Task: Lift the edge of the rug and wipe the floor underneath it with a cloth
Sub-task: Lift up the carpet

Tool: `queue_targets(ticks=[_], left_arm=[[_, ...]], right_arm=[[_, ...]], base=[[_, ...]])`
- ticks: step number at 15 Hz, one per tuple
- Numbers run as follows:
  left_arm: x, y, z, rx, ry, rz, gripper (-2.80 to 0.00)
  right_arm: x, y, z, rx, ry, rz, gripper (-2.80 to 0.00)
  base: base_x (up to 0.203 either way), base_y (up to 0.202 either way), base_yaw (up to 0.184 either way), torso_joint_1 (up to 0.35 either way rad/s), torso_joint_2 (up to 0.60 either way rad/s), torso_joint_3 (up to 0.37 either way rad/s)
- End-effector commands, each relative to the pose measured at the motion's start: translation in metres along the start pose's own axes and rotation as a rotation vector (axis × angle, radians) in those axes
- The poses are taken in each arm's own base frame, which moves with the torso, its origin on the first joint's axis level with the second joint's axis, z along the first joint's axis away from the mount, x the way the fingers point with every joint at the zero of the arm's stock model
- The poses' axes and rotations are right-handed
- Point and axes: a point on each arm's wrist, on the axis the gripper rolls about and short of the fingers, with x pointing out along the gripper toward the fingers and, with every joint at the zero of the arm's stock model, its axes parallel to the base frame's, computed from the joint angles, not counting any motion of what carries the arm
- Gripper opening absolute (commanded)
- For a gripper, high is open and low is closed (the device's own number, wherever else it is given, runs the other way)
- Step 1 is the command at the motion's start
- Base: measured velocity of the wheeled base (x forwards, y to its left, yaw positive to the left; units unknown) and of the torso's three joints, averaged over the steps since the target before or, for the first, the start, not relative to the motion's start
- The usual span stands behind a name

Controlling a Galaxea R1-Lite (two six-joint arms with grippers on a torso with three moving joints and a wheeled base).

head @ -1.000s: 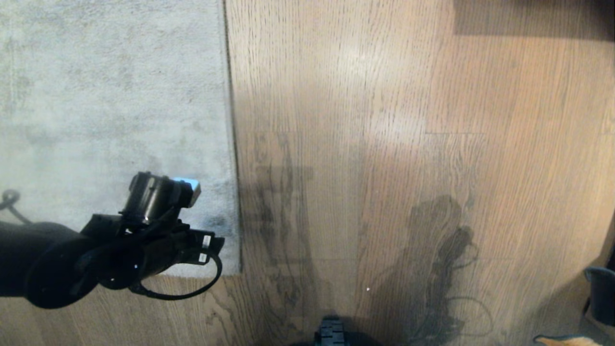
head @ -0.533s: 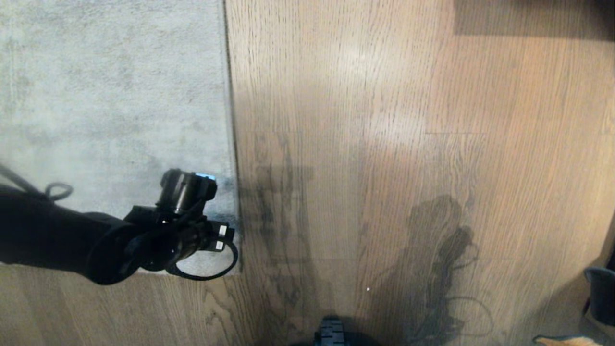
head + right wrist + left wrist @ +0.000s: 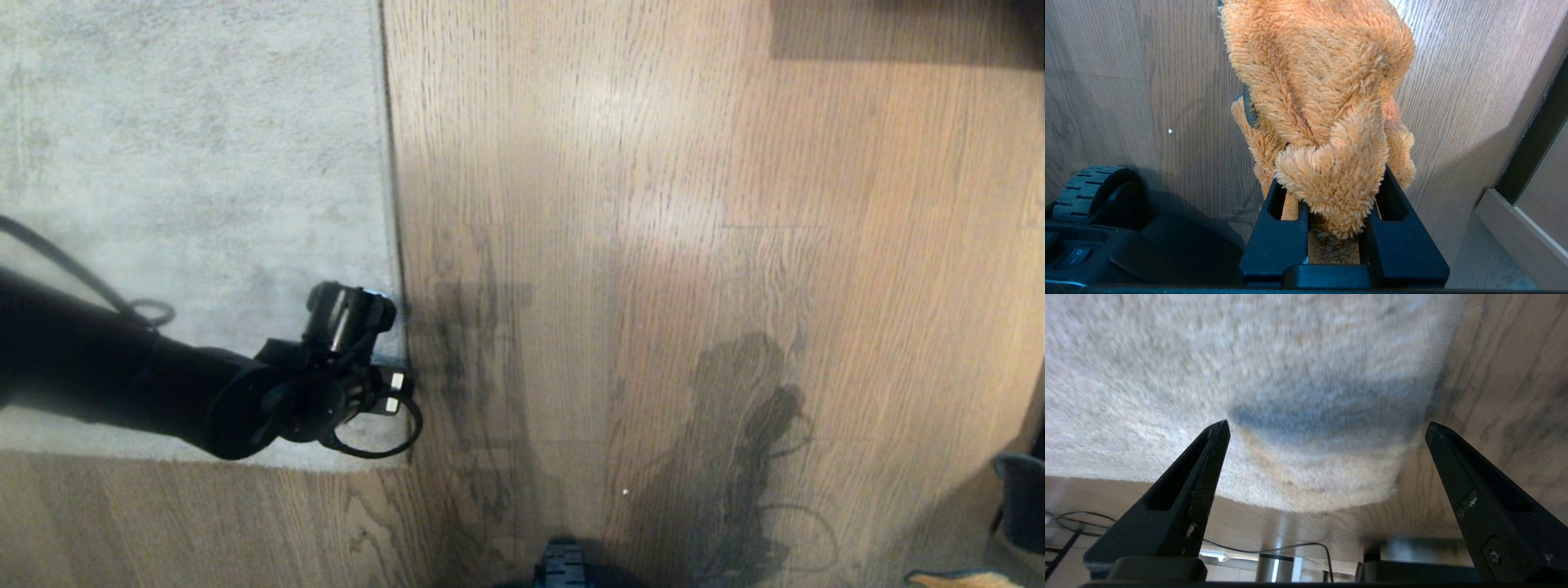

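Since a second ago the left arm has swung rightward across the rug, bringing the left gripper [image 3: 1327, 433] over the rug edge [image 3: 397, 245] near its corner, fingers spread wide, one over pile, one over the floor [image 3: 653, 245]; the rug lies flat; the right gripper [image 3: 1337, 220] is clamped on the cloth [image 3: 1323, 94], hanging above the planks.

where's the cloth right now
The cloth is clamped in the right gripper, hanging over the floor in the right wrist view; the head view shows only a bit of it at the bottom right.
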Motion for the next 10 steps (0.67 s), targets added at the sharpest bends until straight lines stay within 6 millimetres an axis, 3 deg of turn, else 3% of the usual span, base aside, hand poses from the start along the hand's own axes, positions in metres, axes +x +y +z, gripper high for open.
queue_targets(ticks=[1,10], left_arm=[[0.0045,-0.0066,0.0004,0.009,0.000,0.009,0.00],[0.0098,-0.0071,-0.0035,0.052,0.012,0.064,0.00]], right_arm=[[0.0001,0.0000,0.0000,-0.001,0.001,0.001,-2.80],[0.0001,0.0000,0.0000,-0.001,0.001,0.001,-2.80]], base=[[0.000,0.000,0.000,0.000,0.00,0.000],[0.000,0.000,0.000,0.000,0.00,0.000]])
